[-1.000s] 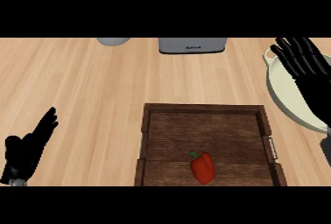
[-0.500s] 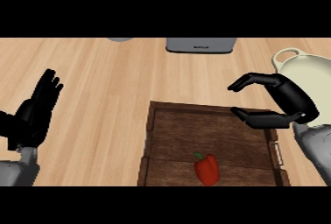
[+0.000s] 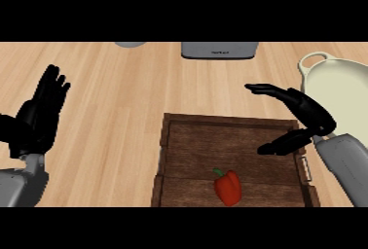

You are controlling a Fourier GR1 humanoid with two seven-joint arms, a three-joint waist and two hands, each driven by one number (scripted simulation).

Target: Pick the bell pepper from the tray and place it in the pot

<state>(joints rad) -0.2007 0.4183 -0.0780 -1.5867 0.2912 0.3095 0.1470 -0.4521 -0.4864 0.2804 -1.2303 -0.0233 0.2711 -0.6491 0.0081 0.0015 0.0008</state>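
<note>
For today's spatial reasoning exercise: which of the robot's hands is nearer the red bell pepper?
Right. The right hand hovers over the tray's far right part, just beyond the bell pepper. The left hand is off the tray, far left.

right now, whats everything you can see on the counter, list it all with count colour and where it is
bell pepper: one, red with a green stem, lying in the tray's near part
tray: one, dark brown wood, lower middle of the counter
pot: one, cream, right edge, partly cut off, handle loop at its far end
grey box: one, grey, far edge at the middle, cut off
grey round thing: one, far edge to the left, mostly cut off, cannot tell what it is
counter: one, light wood
left robot hand: one, black, open, fingers up, resting at the left
right robot hand: one, black, open with fingers and thumb apart, over the tray's right part, holding nothing
</note>
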